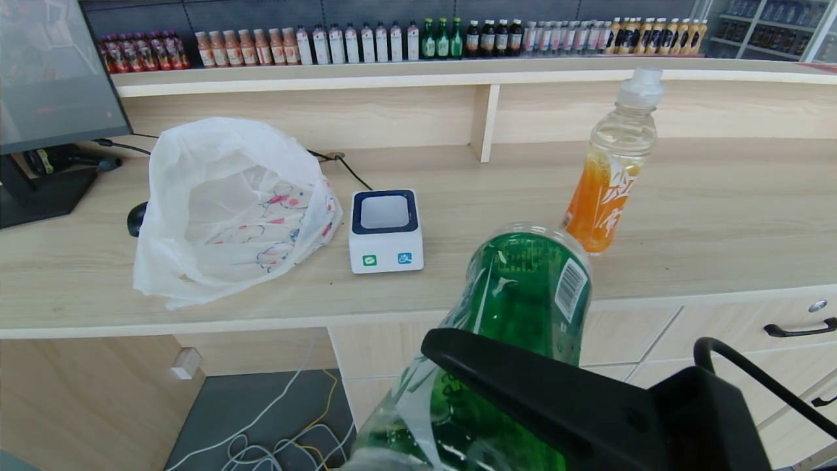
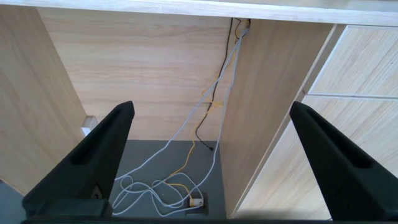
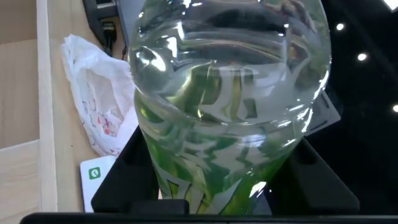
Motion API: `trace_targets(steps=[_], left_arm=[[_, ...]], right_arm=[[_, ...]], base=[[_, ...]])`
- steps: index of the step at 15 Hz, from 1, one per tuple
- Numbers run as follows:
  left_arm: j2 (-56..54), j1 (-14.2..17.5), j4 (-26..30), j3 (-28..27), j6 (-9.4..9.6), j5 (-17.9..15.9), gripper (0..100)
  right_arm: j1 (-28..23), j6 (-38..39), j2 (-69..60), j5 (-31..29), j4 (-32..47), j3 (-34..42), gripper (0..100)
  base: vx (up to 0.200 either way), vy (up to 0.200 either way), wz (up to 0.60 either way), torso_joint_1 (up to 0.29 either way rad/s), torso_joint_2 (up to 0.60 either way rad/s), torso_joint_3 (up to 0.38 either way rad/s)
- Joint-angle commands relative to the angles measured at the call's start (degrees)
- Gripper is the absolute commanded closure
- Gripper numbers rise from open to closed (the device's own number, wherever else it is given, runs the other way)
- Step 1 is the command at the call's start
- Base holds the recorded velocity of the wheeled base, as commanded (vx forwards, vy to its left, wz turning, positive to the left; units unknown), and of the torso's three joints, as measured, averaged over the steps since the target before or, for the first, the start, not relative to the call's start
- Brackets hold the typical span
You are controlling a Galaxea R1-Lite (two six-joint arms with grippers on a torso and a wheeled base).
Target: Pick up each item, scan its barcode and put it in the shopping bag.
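One green bottle (image 1: 516, 288) clamped in right hand (image 1: 510, 386); left hand (image 2: 211, 124) apart; shopping bag (image 1: 196, 196) open, contents unclear.

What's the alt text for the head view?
The right tool grips a green bottle, barcode showing, before a wooden counter. On it: an open shopping bag, a scanner beside it, and an upright orange bottle.

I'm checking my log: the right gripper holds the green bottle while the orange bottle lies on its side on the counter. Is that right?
Not quite. The orange bottle does not lie on its side: it stands upright on the counter, as the head view shows. The rest holds: the right gripper holds the green bottle.
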Motion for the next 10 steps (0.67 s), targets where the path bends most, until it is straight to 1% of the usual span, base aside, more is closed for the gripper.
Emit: trace_targets(steps=[1,8,10], left_arm=[[-0.02,-0.01,-0.01,0.0,0.0,0.09,0],[-0.02,-0.01,-0.01,0.0,0.0,0.0,0],[-0.02,-0.01,-0.01,0.0,0.0,0.0,0]], right_arm=[[0.01,-0.25,0.09,0.2,0.01,-0.5,100],[0.01,-9.65,0.0,2.66,0.1,-1.99,100],[0.01,-10.27,-0.09,2.66,0.18,-1.99,100]], base=[[0.0,0.0,0.0,0.0,0.0,0.0],[0.0,0.0,0.0,0.0,0.0,0.0],[0.0,0.0,0.0,0.0,0.0,0.0]])
